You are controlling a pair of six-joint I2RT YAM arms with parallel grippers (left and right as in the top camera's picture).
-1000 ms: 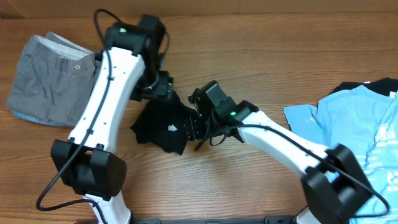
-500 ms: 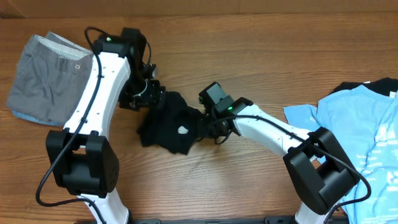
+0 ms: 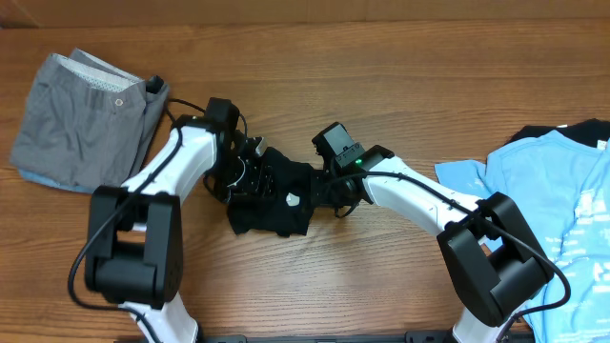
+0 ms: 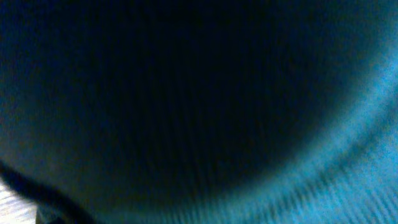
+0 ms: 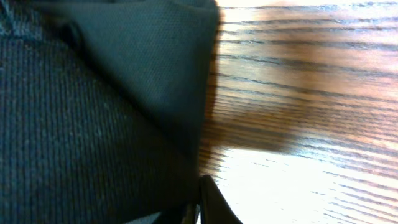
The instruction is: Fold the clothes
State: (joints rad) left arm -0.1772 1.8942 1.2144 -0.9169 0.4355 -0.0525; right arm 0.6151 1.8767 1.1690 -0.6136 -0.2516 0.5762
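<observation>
While the left end effector (image 3: 250,177) and right end effector (image 3: 322,193) press into opposite edges of the black garment (image 3: 276,198), bunched at frame centre on the counter (image 3: 400,76), the left is part open and the right is closed on the cloth; judged mid-fold, next requiring the cloth spread flat.

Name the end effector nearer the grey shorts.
Left. The left end effector is at the black garment edge facing the grey shorts; the right end effector is at the opposite edge.
</observation>
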